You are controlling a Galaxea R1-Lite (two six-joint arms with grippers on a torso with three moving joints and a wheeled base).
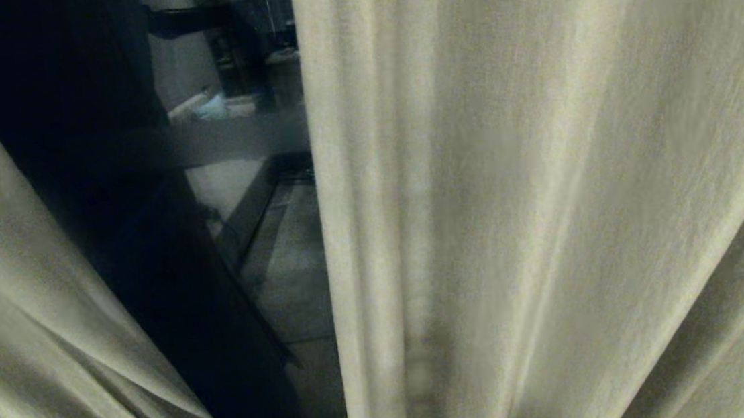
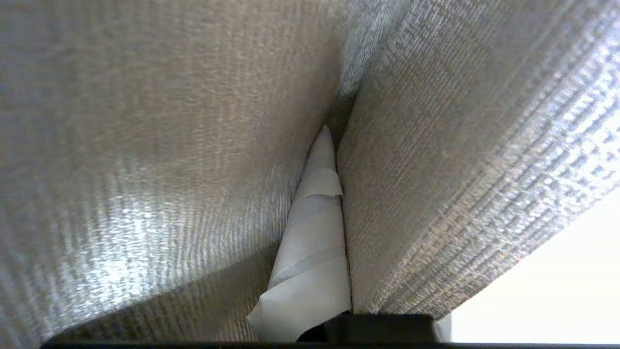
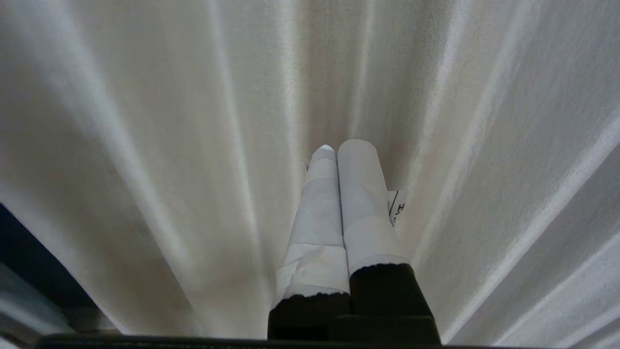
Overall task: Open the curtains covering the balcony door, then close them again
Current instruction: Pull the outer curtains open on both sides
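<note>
The cream, finely woven, softly pleated curtains are partly parted: in the head view the left panel (image 1: 25,320) slants away toward the lower left while the right panel (image 1: 547,207) hangs straight and fills most of the picture, its inner edge running down just right of the gap. Through that gap shows the balcony door (image 1: 218,148), reflective glass in a dark, near-black frame with a pale horizontal crossbar, and beyond it a stretch of grey tiled balcony floor (image 1: 290,277). Neither arm appears in the head view. The left gripper (image 2: 329,160), its white tape-wrapped fingers (image 2: 315,242) pinched together, sits buried in a fold of the left panel's fabric, shut on it (only one finger is plainly visible, the other being hidden by cloth). The right gripper (image 3: 339,160) hovers close before the right panel with its taped fingers pressed shut on nothing, idle. By my reading the opening step is under way on the left side only; the right panel is not yet drawn aside, and the whole closing step is left to do. The chief hindrance looks like the fabric itself, which may slip from so narrow a pinch or bunch around the wrist.
</note>
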